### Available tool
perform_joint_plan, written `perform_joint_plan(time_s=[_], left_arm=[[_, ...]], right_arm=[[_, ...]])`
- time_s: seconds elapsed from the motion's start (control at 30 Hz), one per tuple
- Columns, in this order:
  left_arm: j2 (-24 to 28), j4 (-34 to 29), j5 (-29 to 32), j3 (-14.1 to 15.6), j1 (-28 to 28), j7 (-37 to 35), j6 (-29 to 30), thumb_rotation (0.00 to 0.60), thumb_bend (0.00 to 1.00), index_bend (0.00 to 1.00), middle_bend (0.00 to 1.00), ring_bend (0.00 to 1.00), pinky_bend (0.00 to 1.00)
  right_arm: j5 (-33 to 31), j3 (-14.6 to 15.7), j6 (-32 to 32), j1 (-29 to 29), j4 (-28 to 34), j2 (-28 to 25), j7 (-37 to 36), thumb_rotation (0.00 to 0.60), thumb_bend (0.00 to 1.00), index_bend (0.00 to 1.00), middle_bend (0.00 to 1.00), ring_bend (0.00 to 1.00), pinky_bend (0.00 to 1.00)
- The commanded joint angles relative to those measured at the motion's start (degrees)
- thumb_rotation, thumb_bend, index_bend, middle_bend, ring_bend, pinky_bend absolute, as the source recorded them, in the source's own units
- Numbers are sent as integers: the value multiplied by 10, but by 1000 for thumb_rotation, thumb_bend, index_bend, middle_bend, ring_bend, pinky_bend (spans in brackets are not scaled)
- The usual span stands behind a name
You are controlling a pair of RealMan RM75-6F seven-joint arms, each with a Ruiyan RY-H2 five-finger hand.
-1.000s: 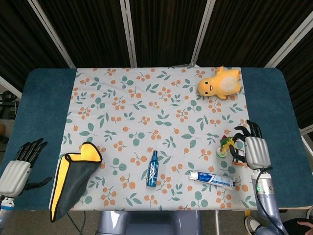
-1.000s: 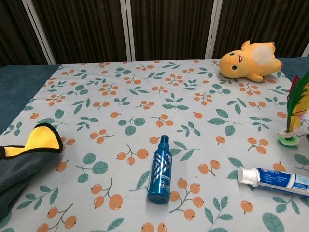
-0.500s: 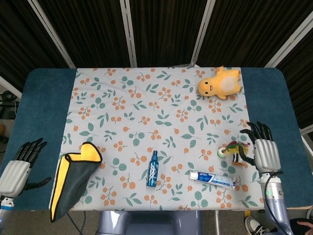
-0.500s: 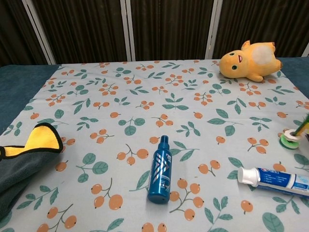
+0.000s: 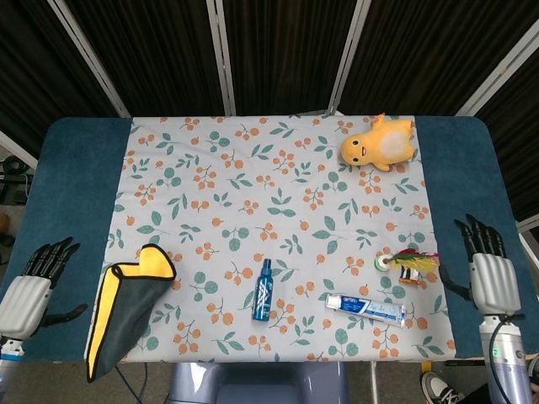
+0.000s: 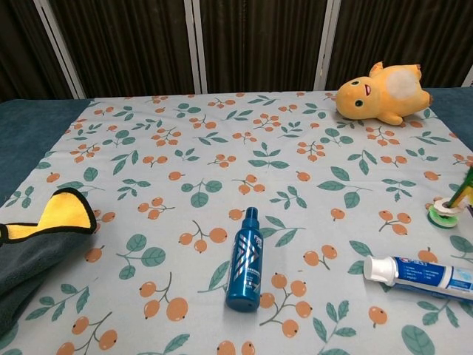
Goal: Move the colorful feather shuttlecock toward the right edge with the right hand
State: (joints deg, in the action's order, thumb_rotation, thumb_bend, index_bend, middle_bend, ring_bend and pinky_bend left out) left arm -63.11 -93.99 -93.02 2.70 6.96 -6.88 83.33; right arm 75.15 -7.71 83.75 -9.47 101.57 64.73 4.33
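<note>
Now the colorful feather shuttlecock (image 5: 406,261) lies tipped over near the floral cloth's (image 5: 253,185) right edge.
Right hand (image 5: 489,273) is raised beside it, fingers spread, holding nothing.

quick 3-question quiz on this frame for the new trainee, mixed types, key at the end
1. True or false: the right hand is holding the shuttlecock.
2. Which item lies nearest the shuttlecock? A) plush duck B) toothpaste C) spray bottle D) cloth
3. Fill in: the left hand rests over the bare ____ table, left of the floral sheet.

Key
1. False. The hand is apart from it, to the right, fingers spread and holding nothing; the shuttlecock lies on its side on the sheet.
2. B. The toothpaste lies just in front of it.
3. Blue.
</note>
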Motion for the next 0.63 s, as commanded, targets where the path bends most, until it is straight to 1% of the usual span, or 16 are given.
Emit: perform_joint_plan(time_s=[0.03,0.17,0.27,0.37,0.47,0.63], left_arm=[[0,1,-2,0,0,1,1,598,191,0,0,0,0],[-1,4,-7,1,-1,5,5,598,191,0,0,0,0],[-2,7,-13,1,-2,11,11,598,190,0,0,0,0],[-2,11,-17,3,-2,21,11,599,190,0,0,0,0],[-3,14,-16,2,-1,26,10,600,190,0,0,0,0],[-1,13,-15,2,-3,24,11,599,190,0,0,0,0]], right_arm=[[37,16,31,23,3,-24,-11,600,252,82,0,0,0],[103,40,77,49,-33,-40,-4,600,236,68,0,0,0],[152,60,101,62,-73,-36,10,600,223,51,0,0,0],[181,70,111,66,-98,-29,21,600,216,41,0,0,0],[185,69,107,65,-106,-20,26,600,213,36,0,0,0],[182,66,101,65,-101,-17,29,600,214,36,0,0,0]])
